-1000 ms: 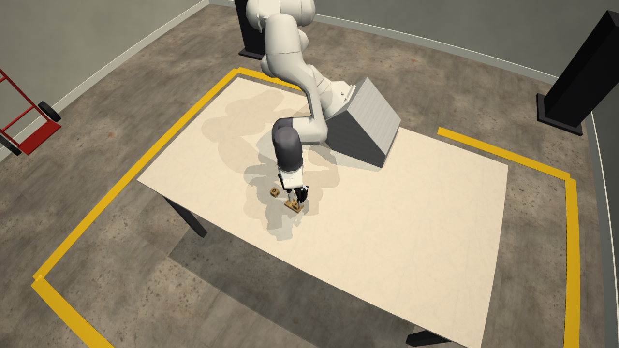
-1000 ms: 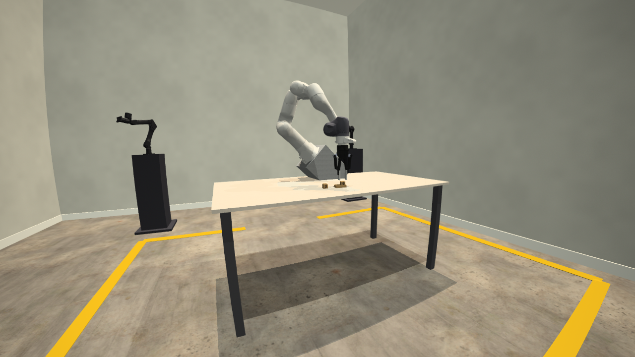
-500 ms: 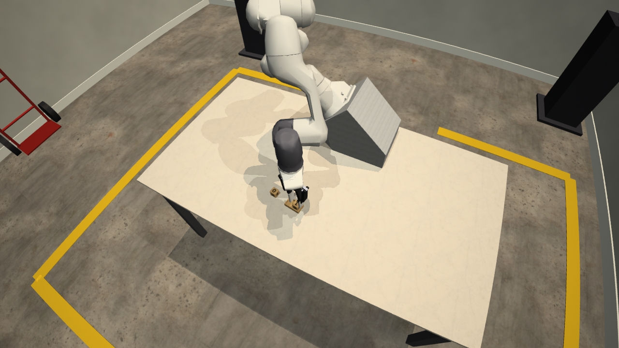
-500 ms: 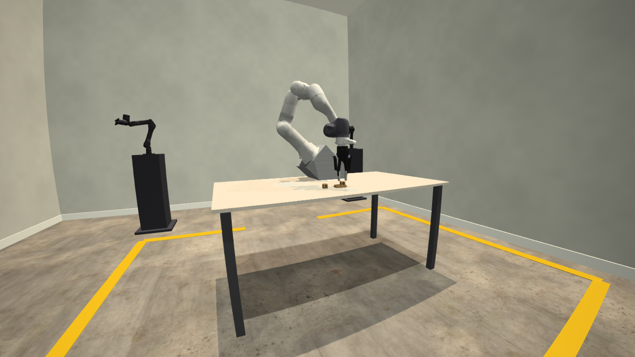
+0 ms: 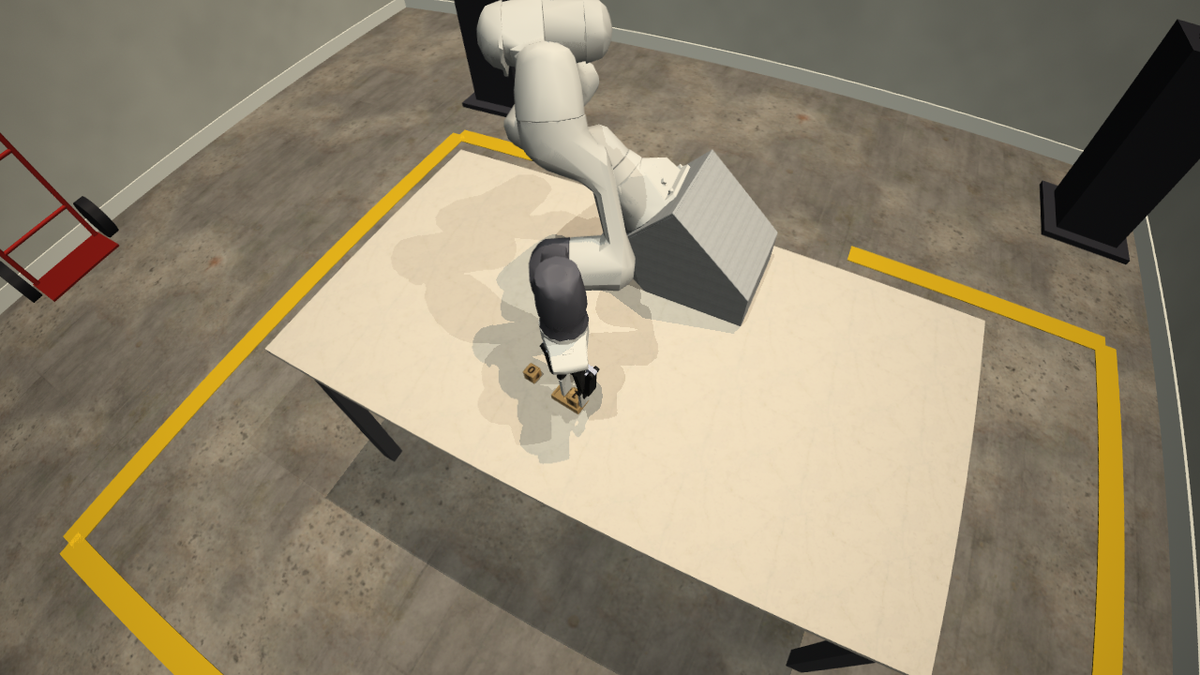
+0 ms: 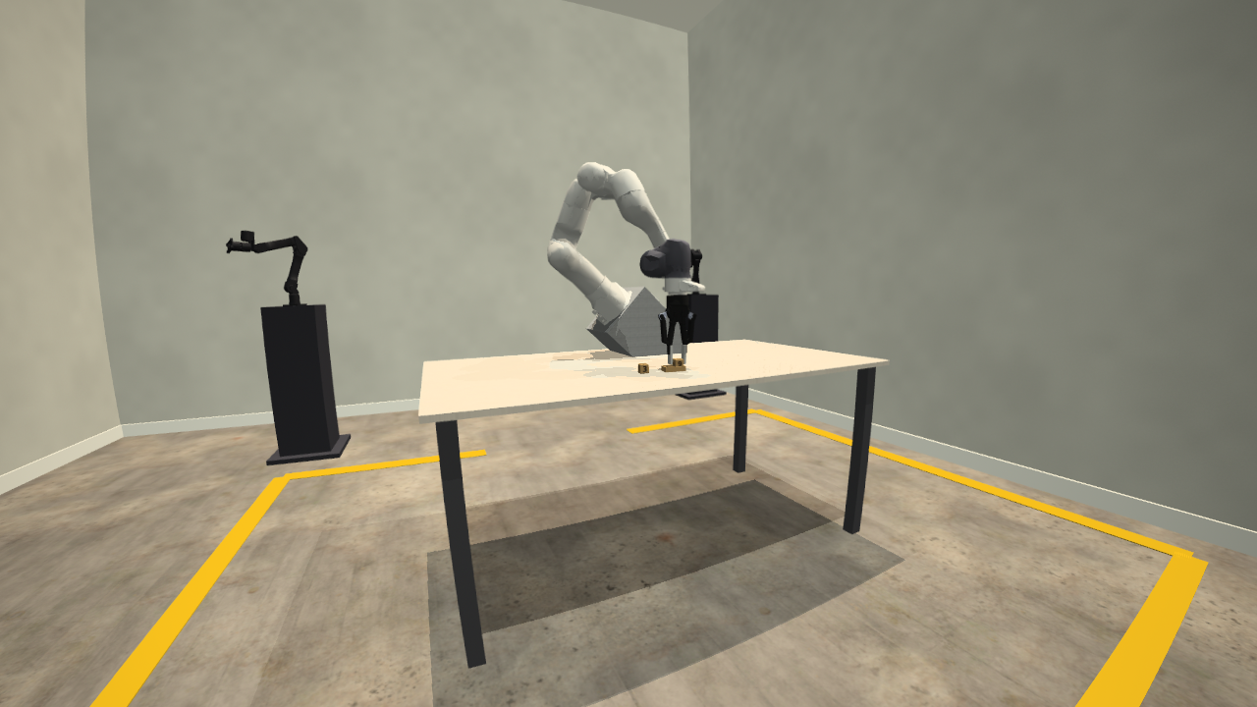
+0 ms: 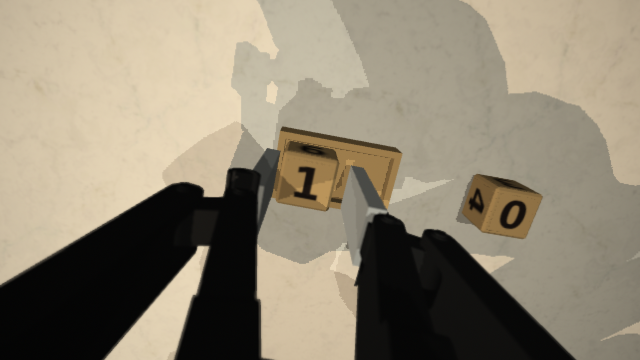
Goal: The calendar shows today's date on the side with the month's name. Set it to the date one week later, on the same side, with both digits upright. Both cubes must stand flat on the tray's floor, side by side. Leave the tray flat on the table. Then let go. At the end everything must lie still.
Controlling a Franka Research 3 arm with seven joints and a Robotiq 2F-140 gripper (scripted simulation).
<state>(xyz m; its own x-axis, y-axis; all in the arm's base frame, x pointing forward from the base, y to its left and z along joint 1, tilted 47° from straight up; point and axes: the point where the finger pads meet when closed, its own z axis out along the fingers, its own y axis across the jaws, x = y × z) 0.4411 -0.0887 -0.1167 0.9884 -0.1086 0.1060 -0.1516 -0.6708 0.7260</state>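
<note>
A small wooden tray (image 7: 367,160) lies flat on the table (image 5: 637,402). A wooden cube (image 7: 305,181) stands in its left slot and shows a 1 toward the wrist camera. The slot beside it is empty. A second cube (image 7: 501,206) sits on the table to the right of the tray, showing a 0 and, on its side face, a 4. My gripper (image 7: 311,179) points down over the tray with its fingers partly open, one on each side of the 1 cube, not pressing it. The tray (image 5: 564,397) and the loose cube (image 5: 532,372) also show in the top view. No month name is visible.
The arm's grey wedge base (image 5: 704,243) stands on the table behind the tray. Black pedestals (image 6: 299,378) stand on the floor away from the table. A red hand truck (image 5: 50,243) is by the wall.
</note>
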